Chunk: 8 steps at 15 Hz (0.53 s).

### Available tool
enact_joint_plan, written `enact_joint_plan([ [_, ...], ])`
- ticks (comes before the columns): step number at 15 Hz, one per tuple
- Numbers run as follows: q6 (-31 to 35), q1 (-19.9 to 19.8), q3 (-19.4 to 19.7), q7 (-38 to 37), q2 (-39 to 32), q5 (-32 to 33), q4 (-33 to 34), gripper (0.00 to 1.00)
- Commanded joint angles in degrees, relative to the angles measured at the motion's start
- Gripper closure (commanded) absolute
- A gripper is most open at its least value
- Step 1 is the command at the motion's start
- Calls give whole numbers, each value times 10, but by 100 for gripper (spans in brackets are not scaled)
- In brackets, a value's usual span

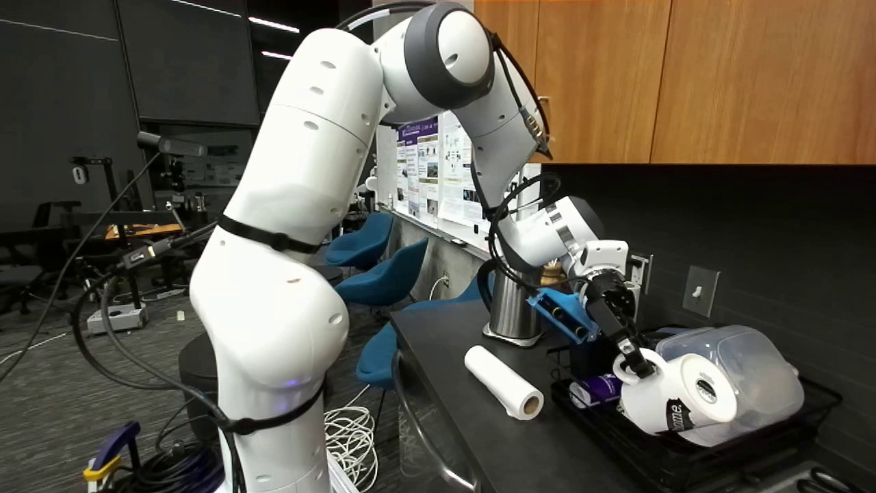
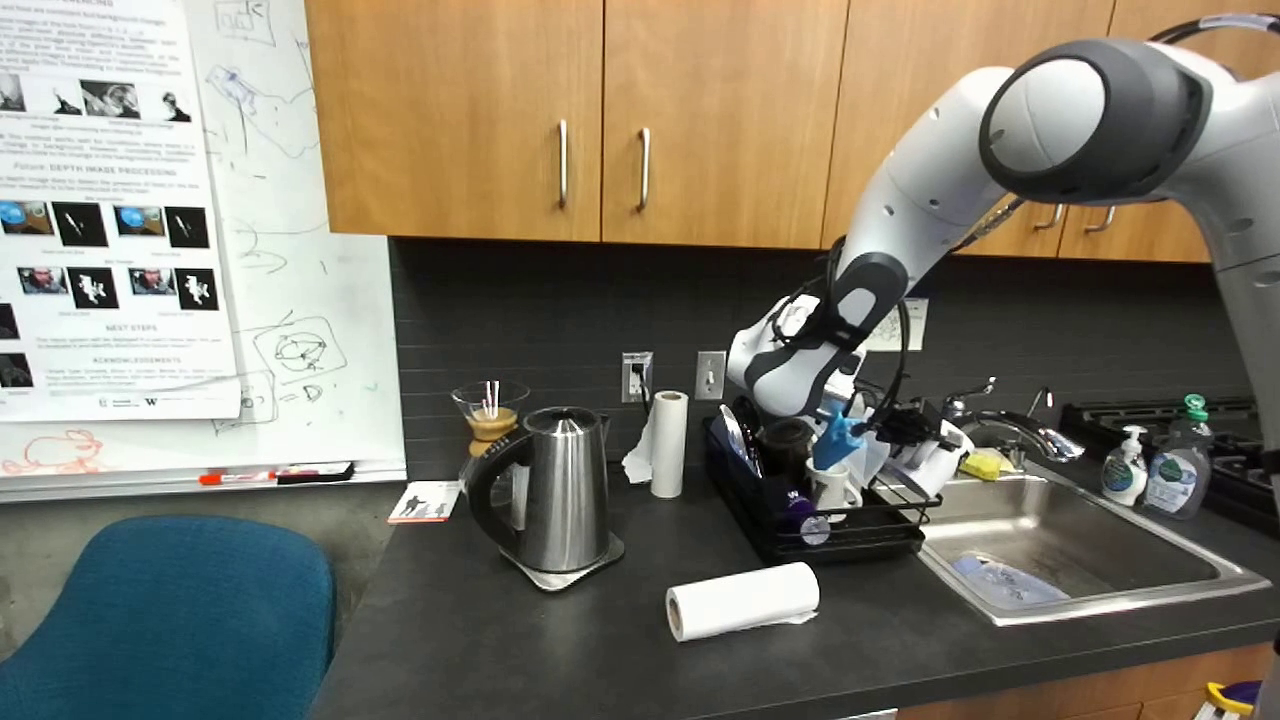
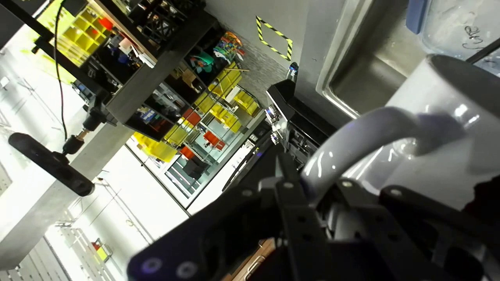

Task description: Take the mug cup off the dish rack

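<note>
Above the dark surface (image 2: 540, 650), closed fingers (image 1: 641, 363) hold the mug cup (image 1: 665, 394) by its handle, seemingly lifted; clearing the edge of the dish rack (image 2: 850, 541) remains.

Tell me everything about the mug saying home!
The mug is shiny white, like ceramic, dark inside, with "home." on a black patch. It's tipped sideways, bottom facing out in an exterior view. The gripper is shut on its curved handle. The dish rack is under or beside it; whether touching, I can't tell.
</note>
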State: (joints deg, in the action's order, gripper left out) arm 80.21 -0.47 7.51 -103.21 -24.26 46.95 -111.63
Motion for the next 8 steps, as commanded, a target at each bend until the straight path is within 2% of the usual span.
enact_joint_plan([
  [1, -40, 9, -13, -7, 19, -10, 8, 96],
  [8, -86, 26, -34, -16, 19, -36, 19, 96],
])
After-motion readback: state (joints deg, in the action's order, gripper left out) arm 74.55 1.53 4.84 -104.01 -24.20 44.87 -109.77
